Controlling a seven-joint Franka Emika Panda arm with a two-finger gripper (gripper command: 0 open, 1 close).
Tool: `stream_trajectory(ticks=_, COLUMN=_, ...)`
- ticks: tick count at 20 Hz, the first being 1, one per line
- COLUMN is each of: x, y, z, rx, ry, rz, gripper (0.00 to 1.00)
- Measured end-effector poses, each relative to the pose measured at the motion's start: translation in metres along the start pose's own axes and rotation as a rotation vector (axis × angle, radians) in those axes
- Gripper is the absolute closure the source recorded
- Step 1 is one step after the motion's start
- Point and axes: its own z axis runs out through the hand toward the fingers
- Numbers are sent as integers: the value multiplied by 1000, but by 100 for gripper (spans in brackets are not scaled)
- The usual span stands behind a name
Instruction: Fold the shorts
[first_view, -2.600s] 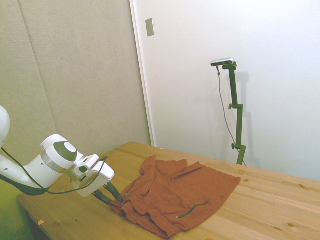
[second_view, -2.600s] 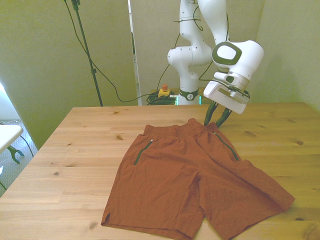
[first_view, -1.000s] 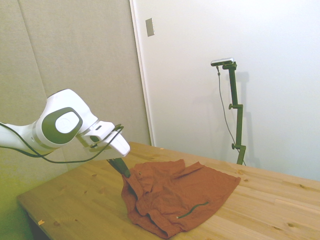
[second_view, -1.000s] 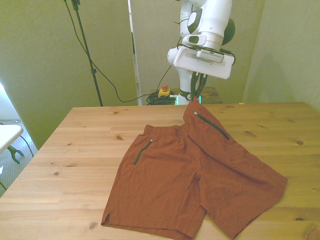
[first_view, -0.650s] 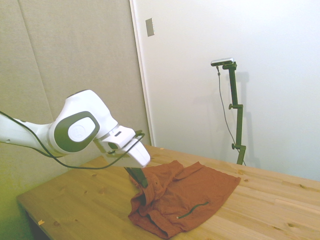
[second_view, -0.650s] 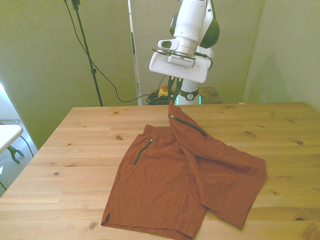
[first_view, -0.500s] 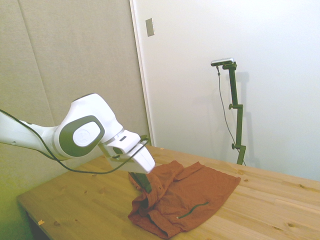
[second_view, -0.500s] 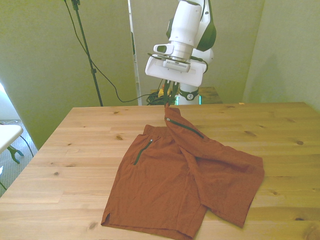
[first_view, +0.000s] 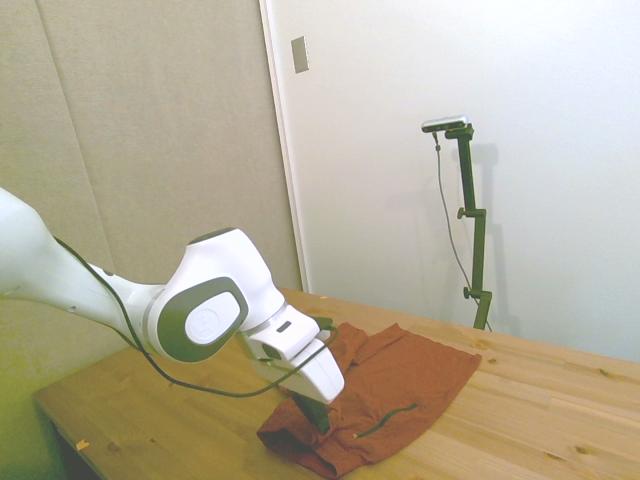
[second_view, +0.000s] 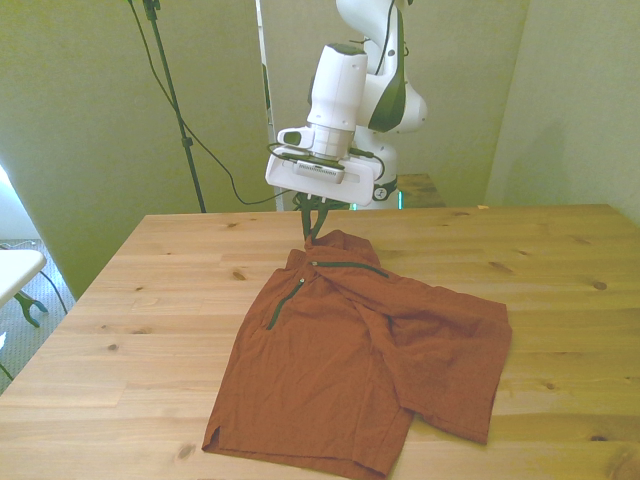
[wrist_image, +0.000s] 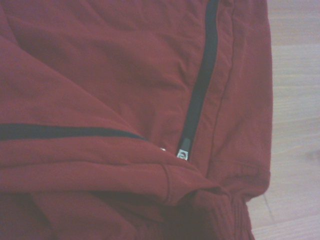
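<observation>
Since half a second ago the arm (second_view: 345, 75) has swung further toward the front view's left and dropped, carrying the pinched waistband corner down close over the other half of the shorts (second_view: 350, 360); the raised flap is now lower and flatter than before. The table (second_view: 150, 300) is pale wood with dark knots, and the shorts lie near its middle, the leg hems toward the near edge in the front view. One half lies flat on the front view's left with its dark pocket zipper (second_view: 286, 304) showing. The other half is drawn across it from the front view's right, its leg bunched and creased, its own zipper line (second_view: 348, 265) lying almost level just under the gripper (second_view: 314, 233). The gripper points down with its fingers closed narrow on a peak of waistband fabric, just above the flat half's waistband. In the side view the gripper (first_view: 318, 412) is mostly hidden behind the white hand, low over the heaped shorts (first_view: 400, 385). Close up, the wrist view shows two dark zipper lines on rust-red cloth (wrist_image: 115, 80), a small metal zipper pull (wrist_image: 183, 154), and bare wood along one side.
</observation>
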Motion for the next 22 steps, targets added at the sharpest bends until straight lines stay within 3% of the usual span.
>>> stream_trajectory(ticks=7, x=4, y=8, z=5, rx=-9, ry=-6, rz=12, gripper=0)
stream_trajectory(ticks=10, x=6, y=1, z=-19, rx=12, ry=42, rz=-28, gripper=0)
stream_trajectory(ticks=14, x=-37, y=-36, z=-89, rx=2, ry=200, rz=-221, gripper=0)
stream_trajectory(ticks=18, x=-140, y=-98, z=-99, rx=17, ry=348, rz=-431, gripper=0)
stream_trajectory(ticks=22, x=-223, y=-141, z=-104, rx=89, ry=486, rz=-621, gripper=0)
